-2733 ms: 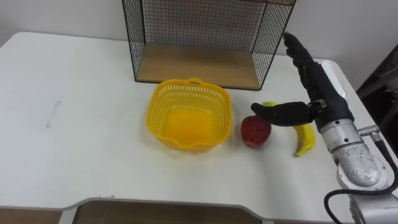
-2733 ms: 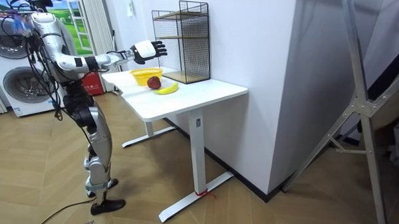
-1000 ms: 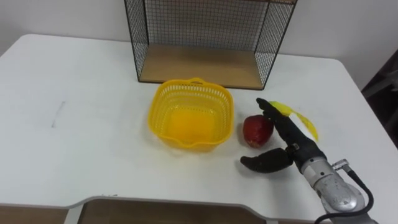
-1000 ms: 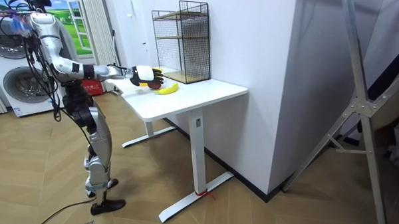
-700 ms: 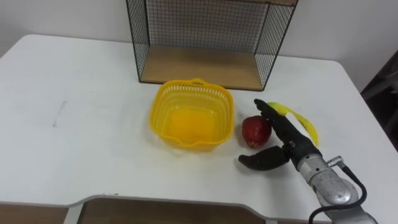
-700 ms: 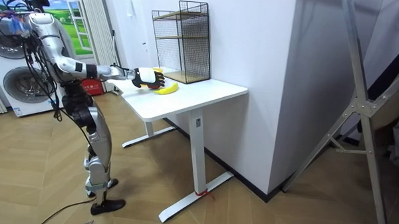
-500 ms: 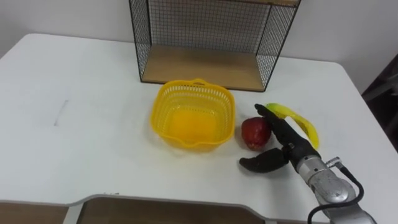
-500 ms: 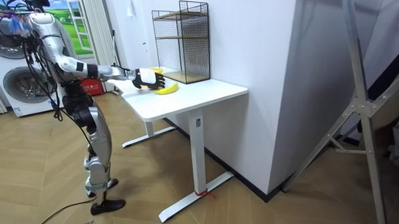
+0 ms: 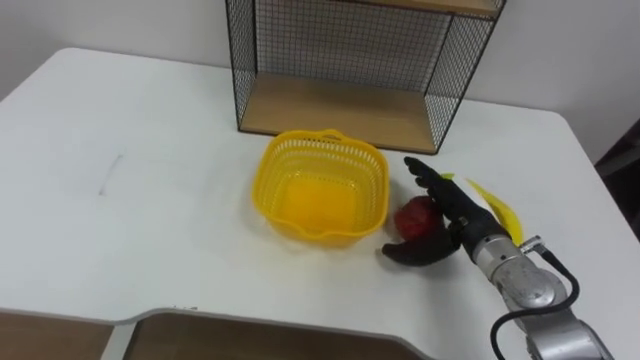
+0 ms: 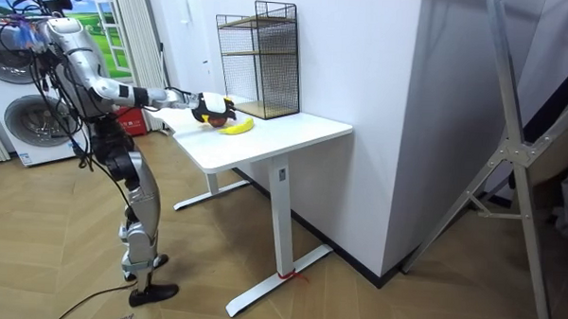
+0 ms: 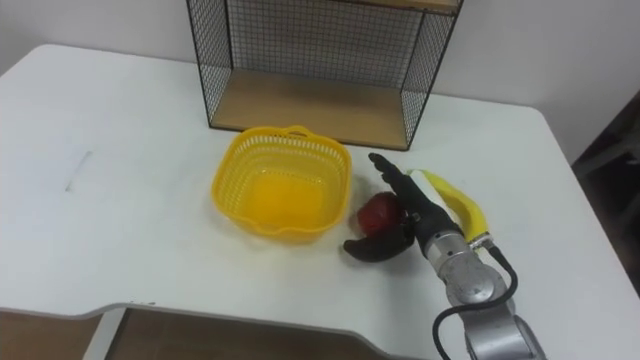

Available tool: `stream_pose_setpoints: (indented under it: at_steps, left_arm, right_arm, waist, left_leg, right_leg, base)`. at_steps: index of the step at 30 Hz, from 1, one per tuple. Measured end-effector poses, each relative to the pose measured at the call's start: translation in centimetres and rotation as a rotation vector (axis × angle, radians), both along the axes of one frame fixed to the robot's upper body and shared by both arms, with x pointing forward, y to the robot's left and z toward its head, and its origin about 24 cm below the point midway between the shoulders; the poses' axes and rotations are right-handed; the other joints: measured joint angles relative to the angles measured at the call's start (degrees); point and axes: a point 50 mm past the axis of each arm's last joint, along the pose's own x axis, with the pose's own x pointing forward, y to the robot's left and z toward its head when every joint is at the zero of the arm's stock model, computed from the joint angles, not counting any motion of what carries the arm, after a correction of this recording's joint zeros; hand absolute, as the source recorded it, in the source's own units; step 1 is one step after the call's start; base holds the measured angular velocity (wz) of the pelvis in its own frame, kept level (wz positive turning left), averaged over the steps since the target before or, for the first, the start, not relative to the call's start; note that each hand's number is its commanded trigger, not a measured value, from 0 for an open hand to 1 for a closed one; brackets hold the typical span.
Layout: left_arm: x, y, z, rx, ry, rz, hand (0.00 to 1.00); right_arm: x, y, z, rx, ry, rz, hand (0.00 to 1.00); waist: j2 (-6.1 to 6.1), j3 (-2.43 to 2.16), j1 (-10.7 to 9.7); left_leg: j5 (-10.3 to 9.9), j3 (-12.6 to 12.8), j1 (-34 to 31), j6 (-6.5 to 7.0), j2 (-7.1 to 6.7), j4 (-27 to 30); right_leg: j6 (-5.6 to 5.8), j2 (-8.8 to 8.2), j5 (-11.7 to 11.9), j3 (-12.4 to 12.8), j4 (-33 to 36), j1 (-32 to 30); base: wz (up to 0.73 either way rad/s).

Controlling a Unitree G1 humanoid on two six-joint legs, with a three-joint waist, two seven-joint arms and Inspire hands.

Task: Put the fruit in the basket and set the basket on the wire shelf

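Note:
A yellow plastic basket (image 9: 322, 190) stands empty on the white table (image 9: 150, 210), just in front of the black wire shelf (image 9: 345, 60). Right of the basket lies a red apple (image 9: 414, 213), and a banana (image 9: 497, 208) lies further right. My right hand (image 9: 461, 231) reaches in from the lower right and is open. Its straight fingers (image 9: 433, 186) lie along the apple's far right side and the thumb (image 9: 408, 251) sits in front of it, so the apple is between them. In the room view I stand at the table's long side with that hand (image 10: 208, 107) stretched over the fruit.
The shelf has a wooden bottom board (image 9: 340, 108) open toward me and a second board higher up. The table's near edge (image 9: 250, 322) runs along the bottom. A faint pencil-like mark (image 9: 108, 172) lies on the left half of the tabletop.
My right hand came down from above the table and slid forward to the apple, so thumb and fingers now flank it. The camera shifted slightly; basket and banana have not moved.

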Motion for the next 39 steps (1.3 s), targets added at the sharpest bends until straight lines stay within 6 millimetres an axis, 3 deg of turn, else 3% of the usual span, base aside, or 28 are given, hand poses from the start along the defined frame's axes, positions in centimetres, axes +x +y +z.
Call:
stream_pose_setpoints:
  at_steps: [6, 14, 21, 27, 29, 39]
  left_arm:
    - [0.1, 0.0, 0.0, -0.007, 0.007, -0.014, 0.00]
    - [0.1, 0.1, 0.0, -0.012, 0.007, -0.005, 0.00]
    - [0.4, -0.1, 0.0, -0.019, 0.003, -0.016, 0.00]
    - [0.7, 0.0, 0.0, -0.019, -0.003, -0.017, 0.00]
    - [0.6, 0.0, 0.0, -0.018, 0.000, -0.017, 0.00]
    - [0.1, 0.1, 0.0, -0.014, 0.013, -0.011, 0.00]
  right_arm:
    - [0.3, -0.3, -0.4, -0.025, 0.022, -0.010, 1.00]
    - [0.7, -0.5, -0.4, -0.052, 0.028, -0.008, 1.00]
    - [0.7, -0.6, -0.5, -0.051, 0.028, -0.011, 1.00]
    - [0.6, -0.6, -0.7, -0.051, 0.034, -0.007, 1.00]
    - [0.5, -0.7, -0.9, -0.051, 0.040, -0.008, 1.00]
    - [-0.2, -1.1, -1.8, 0.034, 0.054, -0.057, 1.00]
  waist:
    - [-0.46, -0.14, 0.84]
    - [-0.94, 0.17, 1.17]
    - [-0.66, 0.17, 0.77]
    - [-0.51, -0.17, 0.68]
    - [-0.47, -0.60, 0.65]
    - [-0.06, -0.77, -0.97]
  left_leg:
    - [0.03, 0.01, 0.02, -0.04, -0.05, 0.34]
    - [0.03, -0.23, 0.10, -0.04, -0.05, 0.32]
    - [0.03, -0.60, 0.04, -0.04, -0.09, 0.42]
    - [0.03, -0.54, 0.16, -0.04, -0.10, 0.41]
    - [0.03, -0.57, 0.21, -0.04, -0.10, 0.52]
    - [0.03, -0.54, 0.55, -0.04, -0.09, 0.59]
  right_leg:
    - [0.01, 0.04, 0.00, 0.04, -0.63, 0.33]
    - [0.01, 0.07, 0.00, -0.09, -0.67, 0.77]
    - [0.03, 0.08, 0.02, -0.35, -0.74, 0.88]
    - [0.03, 0.07, 0.02, -0.24, -0.74, 0.90]
    - [0.04, 0.05, 0.03, -0.32, -0.74, 0.99]
    - [0.08, -0.04, 0.07, -0.27, -0.72, 1.52]
  base:
    - [0.00]
    - [0.00]
    - [0.03]
    - [0.00]
    - [0.00]
    - [0.00]
